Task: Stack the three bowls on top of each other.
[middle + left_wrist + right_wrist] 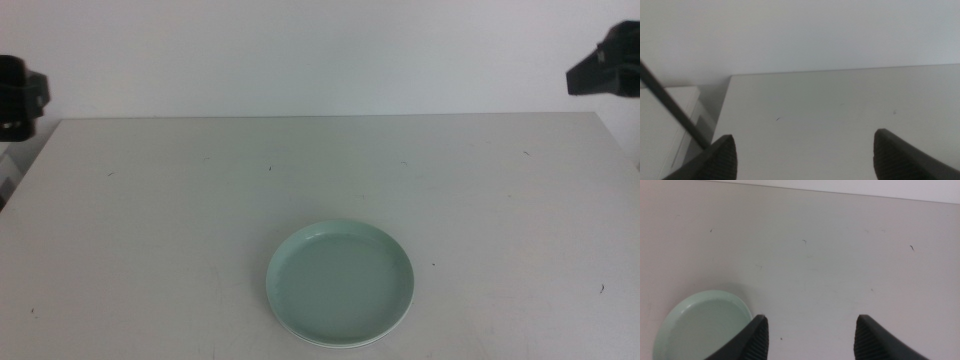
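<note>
Both grippers hang wide and hold nothing — left gripper (805,155) above the table's (150,220) far left corner, right gripper (810,337) above the far right. Mint green bowl (340,282) tops the stack near the front edge — a pale rim (335,343) shows beneath.

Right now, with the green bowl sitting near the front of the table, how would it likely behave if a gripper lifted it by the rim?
The green bowl looks like thin moulded plastic, so probably stiff and light. Its low, smooth rim offers little to grip and may slip. It is wide and shallow, so unlikely to tip or roll. A pale edge below hints at other bowls nested under it.
</note>
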